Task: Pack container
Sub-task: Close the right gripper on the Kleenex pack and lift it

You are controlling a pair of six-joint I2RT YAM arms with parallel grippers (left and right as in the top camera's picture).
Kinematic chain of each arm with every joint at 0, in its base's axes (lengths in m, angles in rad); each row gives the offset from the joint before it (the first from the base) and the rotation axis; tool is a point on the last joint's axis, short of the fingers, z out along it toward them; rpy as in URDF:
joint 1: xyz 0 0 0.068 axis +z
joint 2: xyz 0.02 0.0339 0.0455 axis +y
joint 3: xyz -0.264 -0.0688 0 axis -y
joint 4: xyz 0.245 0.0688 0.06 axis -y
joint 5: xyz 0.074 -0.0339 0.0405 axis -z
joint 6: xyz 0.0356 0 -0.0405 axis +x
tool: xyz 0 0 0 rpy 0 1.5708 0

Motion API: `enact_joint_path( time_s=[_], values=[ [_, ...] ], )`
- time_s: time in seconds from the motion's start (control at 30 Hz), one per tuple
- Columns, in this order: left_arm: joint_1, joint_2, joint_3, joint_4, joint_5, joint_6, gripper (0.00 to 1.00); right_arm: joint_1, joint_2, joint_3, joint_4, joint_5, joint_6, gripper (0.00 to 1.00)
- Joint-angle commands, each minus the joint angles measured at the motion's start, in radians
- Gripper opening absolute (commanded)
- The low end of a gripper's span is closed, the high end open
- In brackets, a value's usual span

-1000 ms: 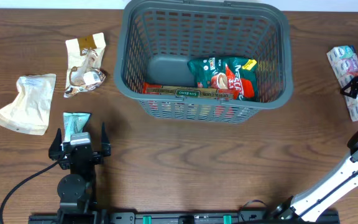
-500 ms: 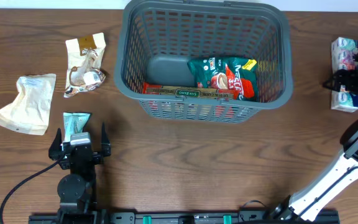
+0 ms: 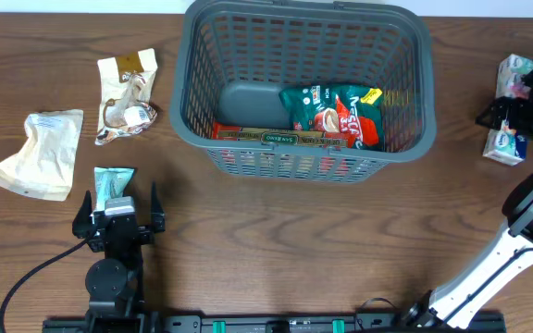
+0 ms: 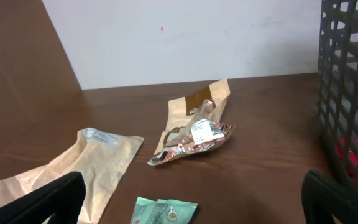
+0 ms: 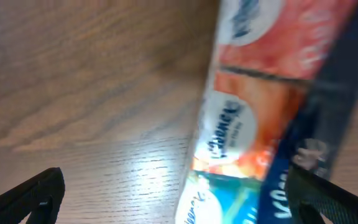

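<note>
Black left gripper (image 3: pixel 119 197) sits nearest, jaws spread wide and holding nothing, a teal packet (image 3: pixel 114 180) just ahead. Farther back stands the container (image 3: pixel 195 102), a green snack bag (image 3: pixel 336 116) inside. At far right, the right gripper (image 3: pixel 515 113) hangs wide open over a tissue pack (image 3: pixel 505 146).

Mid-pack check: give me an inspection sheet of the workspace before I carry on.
Surface: brown wood table, no spills seen.
Job's things: container upright at far centre, holding a green snack packet and a flat box.
Clutter: beige pouch, gold packet and teal packet on the left; tissue pack on the right.
Grippers: left gripper open, just short of the teal packet; right gripper open, straddling the tissue pack.
Cables: black cable by the left arm's base.
Surroundings: white wall beyond the table.
</note>
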Motion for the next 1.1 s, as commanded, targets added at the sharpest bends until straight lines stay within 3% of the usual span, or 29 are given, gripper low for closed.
enact_joint_path(
  time_s=[0.0, 0.4, 0.67, 1.07],
  values=[
    [0.005, -0.006, -0.030, -0.018, -0.019, 0.005, 0.99, 0.009, -0.099, 0.005, 0.022, 0.017, 0.036, 0.99],
    [0.005, -0.006, -0.030, -0.018, -0.019, 0.005, 0.99, -0.002, -0.155, 0.003, 0.096, 0.308, 0.141, 0.99],
    [0.005, -0.006, -0.030, -0.018, -0.019, 0.005, 0.99, -0.032, -0.092, 0.003, 0.101, 0.285, 0.207, 0.99],
    [0.005, -0.006, -0.030, -0.018, -0.019, 0.005, 0.99, -0.029, 0.069, 0.003, 0.071, 0.072, 0.195, 0.99]
  ],
)
